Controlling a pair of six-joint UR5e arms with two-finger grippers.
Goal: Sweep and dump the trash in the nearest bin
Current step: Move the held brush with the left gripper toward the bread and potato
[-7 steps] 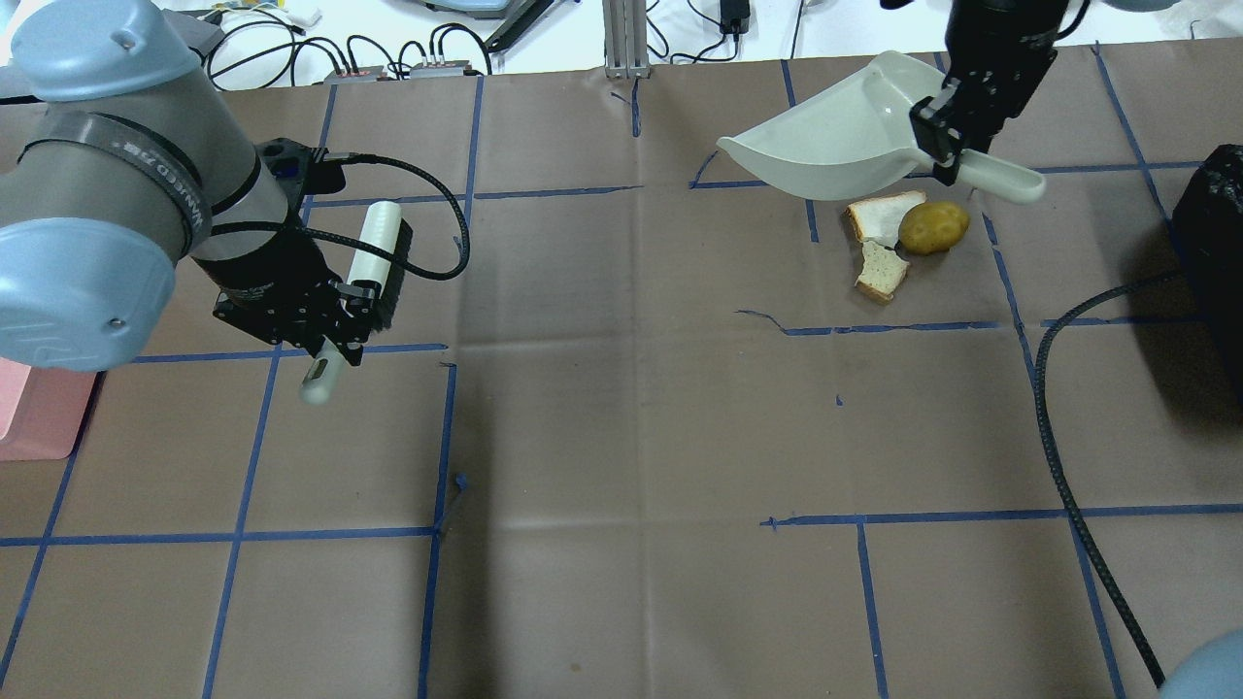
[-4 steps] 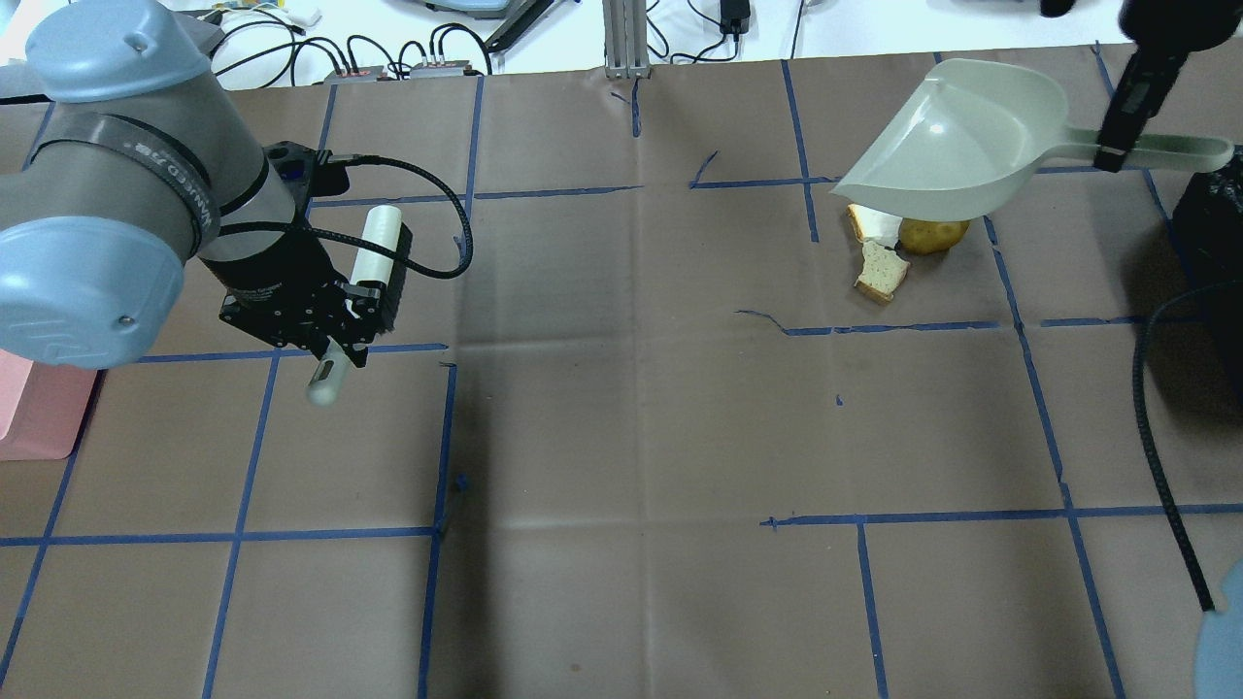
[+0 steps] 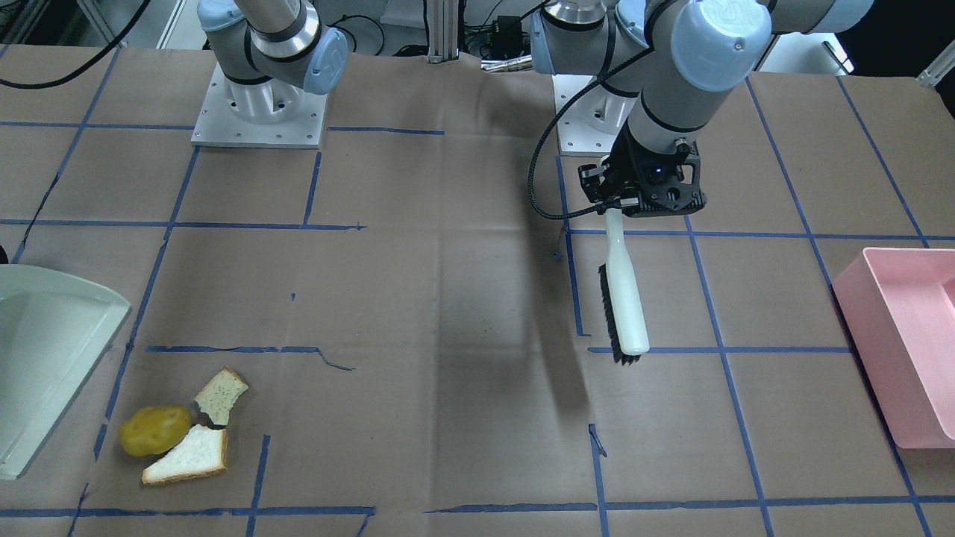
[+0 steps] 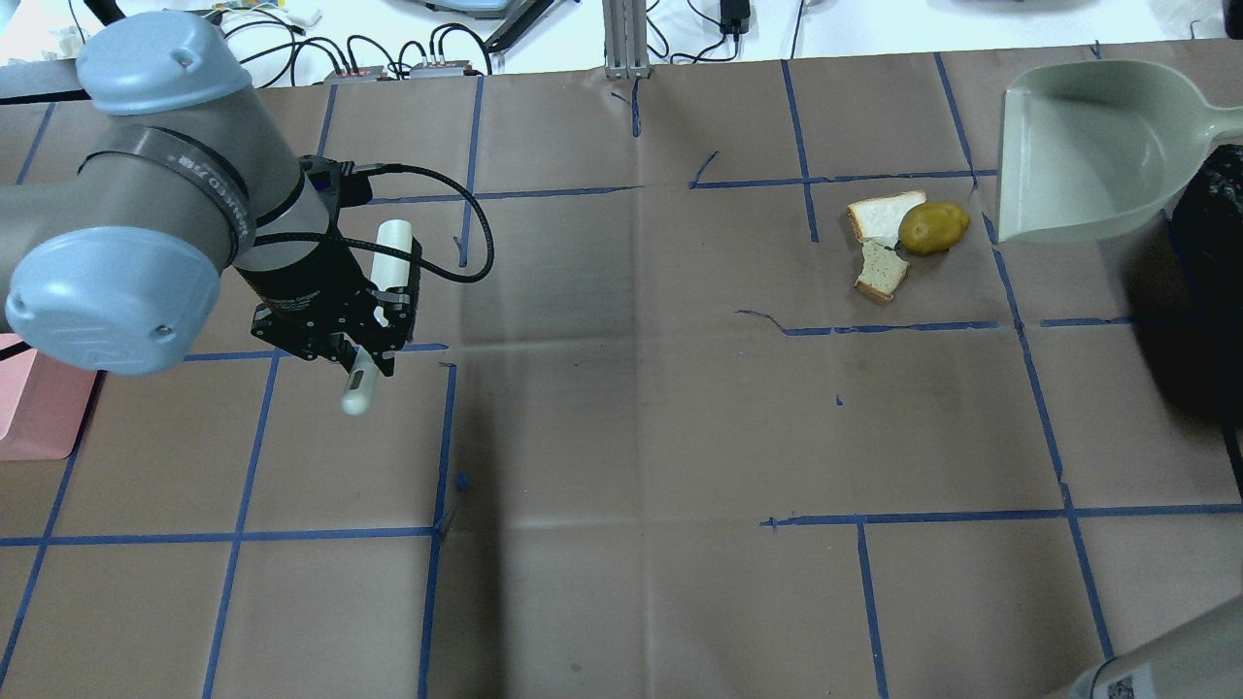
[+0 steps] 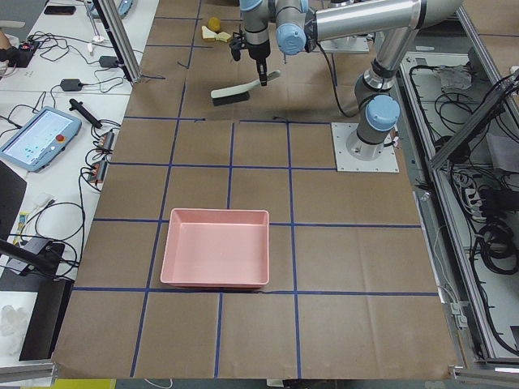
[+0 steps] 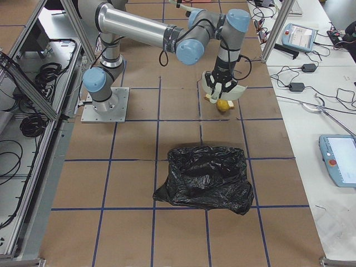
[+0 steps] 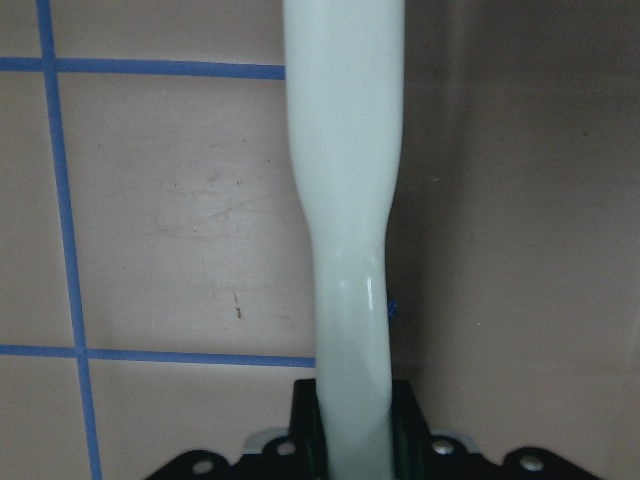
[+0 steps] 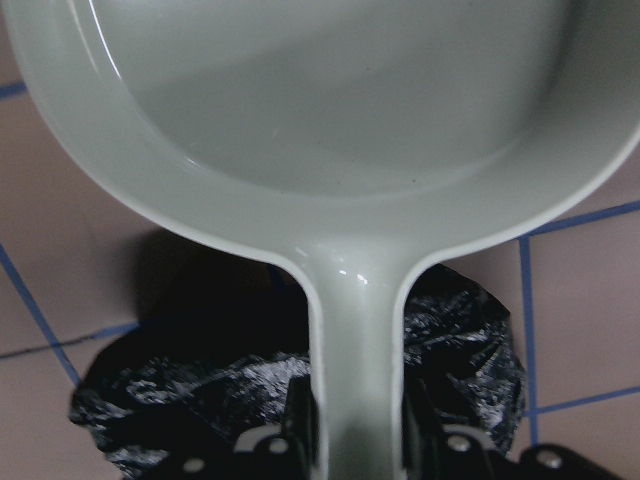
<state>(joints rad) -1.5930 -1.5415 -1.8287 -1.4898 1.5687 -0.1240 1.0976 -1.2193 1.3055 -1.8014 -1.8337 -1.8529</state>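
Bare desk (image 4: 621, 408) paper: runs open between hand brush (image 4: 390, 254) and bread pieces (image 4: 882, 272). Right flank of trash: potato (image 4: 933, 226) near dustpan (image 4: 1088, 146) lip, narrow gap only. Black bin bag (image 6: 206, 175) blocks right end; pink bin (image 3: 869, 350) blocks left end.

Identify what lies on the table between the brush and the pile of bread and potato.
Nothing: only bare brown table paper with blue tape lines, seen in the overhead view between the brush and potato.

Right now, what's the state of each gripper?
Left gripper: shut on the brush, at its handle.
Right gripper: shut on the dustpan, at its handle.
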